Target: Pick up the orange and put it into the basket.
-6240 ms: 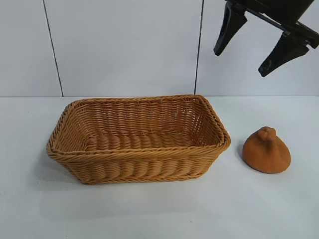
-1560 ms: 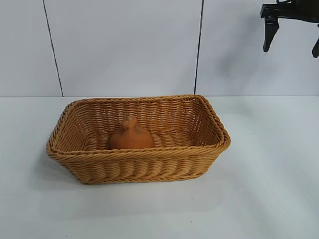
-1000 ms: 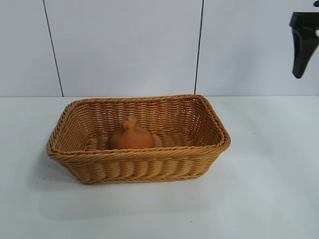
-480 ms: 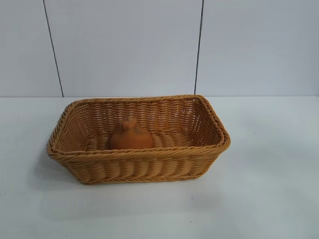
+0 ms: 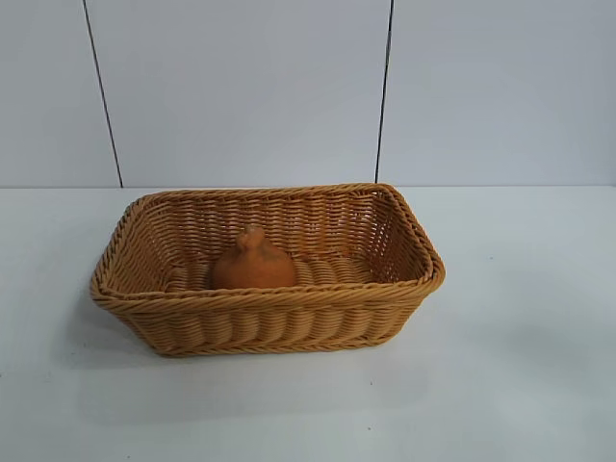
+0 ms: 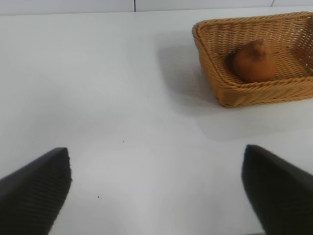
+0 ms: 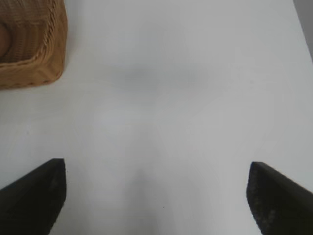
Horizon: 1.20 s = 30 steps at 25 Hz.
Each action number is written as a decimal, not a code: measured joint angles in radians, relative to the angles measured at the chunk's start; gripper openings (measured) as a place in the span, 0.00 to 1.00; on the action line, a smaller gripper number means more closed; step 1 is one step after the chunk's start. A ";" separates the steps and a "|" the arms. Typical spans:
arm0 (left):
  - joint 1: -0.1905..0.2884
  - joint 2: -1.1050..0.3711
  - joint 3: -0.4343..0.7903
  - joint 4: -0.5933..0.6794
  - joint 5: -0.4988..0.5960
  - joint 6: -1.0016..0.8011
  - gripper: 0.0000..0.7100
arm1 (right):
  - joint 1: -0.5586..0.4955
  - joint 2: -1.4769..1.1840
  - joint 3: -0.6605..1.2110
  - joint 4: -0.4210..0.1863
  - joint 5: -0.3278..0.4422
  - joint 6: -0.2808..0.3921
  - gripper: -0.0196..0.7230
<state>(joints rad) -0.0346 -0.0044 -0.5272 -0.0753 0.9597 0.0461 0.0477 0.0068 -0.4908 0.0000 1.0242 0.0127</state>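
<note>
While both claws are standing wide apart and gripping nothing, the job is looking finished. The right claw [image 7: 156, 196] is hanging over bare table [image 7: 186, 98], its two dark fingers [image 7: 34, 191] spread to either edge of its own wrist view, with only a corner of the basket [image 7: 39, 58] showing well off to one side. In the outside view this claw is no longer appearing at all: a second ago one of its fingers was still showing at the upper right edge, above the table to the right of the basket, and half a second ago it had already slipped out of sight. That is reading as the arm pulling away after letting go.

The left claw [image 6: 156, 196] is likewise spread open over empty table, well apart from the basket [image 6: 220, 93], and looks idle.

Moving outward, the orange [image 5: 253, 262] is sitting upright on the basket floor, knob up, toward the left-centre and close to the near wall [image 5: 269, 322]. It is lying in the same spot as a second and a half ago, so it is not rolling or settling. Nothing is touching it.

Judging from this, the fruit is delivered, and what remains is only for the arms to park.
</note>
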 joint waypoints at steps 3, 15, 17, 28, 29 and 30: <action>0.000 0.000 -0.005 0.000 -0.041 0.000 0.95 | 0.000 -0.010 0.000 0.000 0.001 0.005 0.96; 0.000 0.035 0.009 0.009 0.110 0.000 0.95 | 0.000 -0.013 0.000 0.000 0.001 0.005 0.96; 0.000 0.037 0.022 0.014 0.111 0.000 0.95 | 0.000 -0.013 0.000 0.000 0.001 0.005 0.96; 0.000 0.043 0.025 0.021 0.110 -0.001 0.95 | 0.000 -0.013 0.002 0.000 0.001 0.005 0.96; 0.000 0.043 0.025 0.022 0.110 -0.001 0.95 | 0.000 -0.013 0.002 0.000 0.001 0.005 0.96; 0.000 0.043 0.025 0.022 0.110 -0.001 0.95 | 0.000 -0.013 0.002 0.000 0.001 0.005 0.96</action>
<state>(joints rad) -0.0346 0.0388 -0.5023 -0.0531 1.0699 0.0451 0.0477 -0.0060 -0.4890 0.0000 1.0251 0.0172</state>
